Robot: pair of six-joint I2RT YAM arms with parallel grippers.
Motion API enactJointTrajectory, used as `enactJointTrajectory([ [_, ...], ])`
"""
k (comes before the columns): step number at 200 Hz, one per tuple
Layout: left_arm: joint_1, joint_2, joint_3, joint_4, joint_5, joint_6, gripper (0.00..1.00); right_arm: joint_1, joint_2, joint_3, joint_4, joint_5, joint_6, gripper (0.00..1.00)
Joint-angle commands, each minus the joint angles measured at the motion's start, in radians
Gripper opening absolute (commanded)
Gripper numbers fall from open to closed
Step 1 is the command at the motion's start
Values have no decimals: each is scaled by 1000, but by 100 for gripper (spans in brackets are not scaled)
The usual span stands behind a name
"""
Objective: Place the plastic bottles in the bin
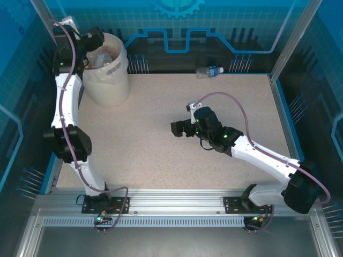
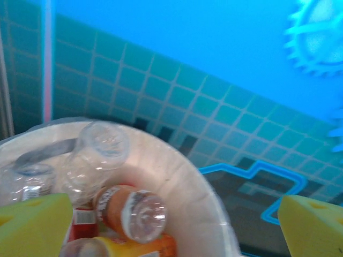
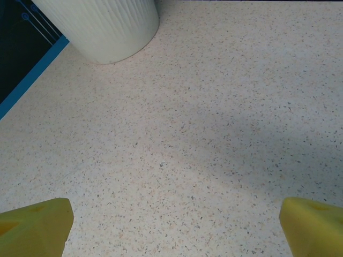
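Observation:
The cream-white bin (image 1: 110, 80) stands at the table's far left corner. My left gripper (image 1: 96, 51) hovers over its mouth, open, with nothing between its yellow fingers (image 2: 32, 225). Under it inside the bin (image 2: 206, 198) lie several plastic bottles, among them an orange one (image 2: 131, 214) and a clear one (image 2: 102, 144). One clear bottle with a blue label (image 1: 209, 71) lies on its side at the table's far edge. My right gripper (image 1: 176, 128) is open well above the bare mid-table, pointing left; its pads (image 3: 35, 227) hold nothing. The bin's ribbed wall (image 3: 102, 27) is ahead of it.
The speckled beige table (image 1: 177, 155) is bounded by blue walls at the back and sides. A slanted metal post (image 1: 295, 37) rises at the far right corner. The aluminium rail (image 1: 177, 206) with both arm bases runs along the near edge.

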Motion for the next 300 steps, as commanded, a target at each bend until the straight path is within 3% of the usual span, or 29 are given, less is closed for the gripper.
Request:
enactJointTrajectory([
  [1,-48,-118,-51,25,59,-25,99,-29,-28,-1,-5,28,17,100],
  [36,-135,-257,-259,167,136,-86,99,-124,-33,-2,-12,6,13,100],
  [59,-197,-325,-425,358,340,-147,99,-247,9,19,6,-62,-6,100],
  [78,-258,-346,-546,495,426,-226,99,-364,82,70,2,-141,11,100],
  [107,-357,-345,-673,567,444,-273,99,-521,226,191,-16,-249,60,100],
  [145,-426,-305,-822,689,445,-370,99,-640,459,392,-61,-305,184,100],
  [182,-428,-289,-929,725,441,-402,99,-672,686,603,-55,-335,326,100],
  [300,-421,-327,-1041,538,351,-201,99,-715,1395,1487,-149,-465,603,100],
])
